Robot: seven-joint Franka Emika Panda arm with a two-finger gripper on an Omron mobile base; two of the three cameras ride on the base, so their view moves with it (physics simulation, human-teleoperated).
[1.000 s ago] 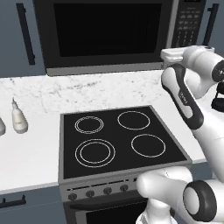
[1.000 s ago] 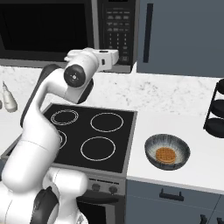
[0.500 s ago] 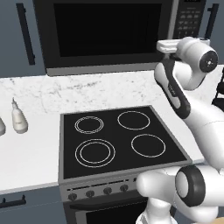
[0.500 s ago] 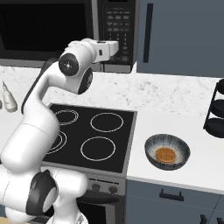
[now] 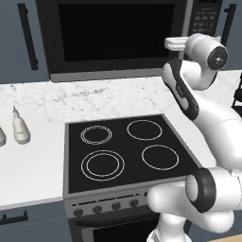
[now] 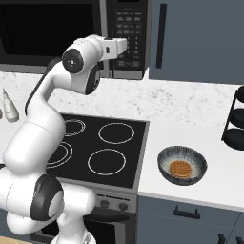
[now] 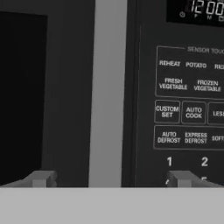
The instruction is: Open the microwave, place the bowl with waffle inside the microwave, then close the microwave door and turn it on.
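The gripper (image 7: pixel 111 178) faces the microwave (image 7: pixel 144 26) at close range, its two fingertips (image 7: pixel 41 178) spread wide apart. Between them runs the grey frame strip of the microwave door (image 7: pixel 107 92), dark glass to its left. The button panel (image 7: pixel 188 109) shows labels such as reheat and auto cook beneath a lit clock.

On black microwave button panel (image 7: pixel 183 105): REHEAT, POTATO, FRESH VEGETABLE, FROZEN VEGETABLE, CUSTOM SET, AUTO COOK, AUTO DEFROST, EXPRESS DEFROST. Keys 1, 2 below. Heading SENSOR TOUC, cut off.
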